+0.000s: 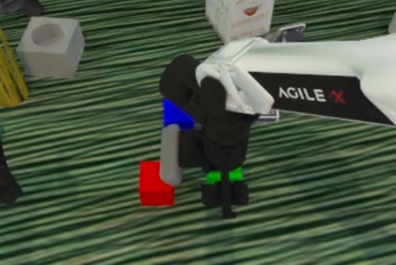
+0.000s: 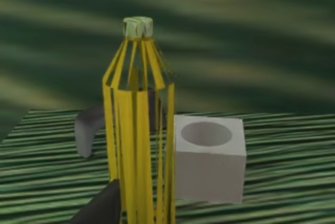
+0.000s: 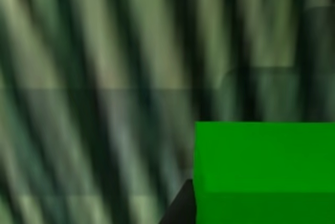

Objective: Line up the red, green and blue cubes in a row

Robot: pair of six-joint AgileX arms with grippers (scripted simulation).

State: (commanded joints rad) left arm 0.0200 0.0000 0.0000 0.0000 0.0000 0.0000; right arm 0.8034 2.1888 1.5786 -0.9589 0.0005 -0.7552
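- Top view: green-striped table (image 1: pixel 93 228) fills the frame; my right arm (image 1: pixel 322 85) comes in from the right side and ends over the table's middle.
- White carton (image 1: pixel 242 2) with red markings stands at the far edge, right of centre, next to the right arm's upper side.
- Grey block (image 1: pixel 51 46) with a round hole sits far left; same block shows in the left wrist view, just beside a yellow bottle (image 2: pixel 137 145) with a pale cap. The bottle's edge also shows at the top view's left border.
- Right gripper (image 1: pixel 224 184) points down just right of table centre, fingers pinched on the green cube (image 1: pixel 223 176); only slivers of green show between the black fingers from above.
- Right wrist view: green cube fills the lower right corner with a dark finger edge against it, striped table behind. Can't tell from these frames whether it touches the table.
- Red cube (image 1: pixel 153 186) lies on the table just left of the gripper, partly covered by a grey link of my arm.
- Blue cube (image 1: pixel 175 116) sits behind the red one, partly hidden under the arm's black wrist; much of it shows.
- Left gripper: only a dark bit at the top view's left edge, arm parked there; can't tell its finger state.
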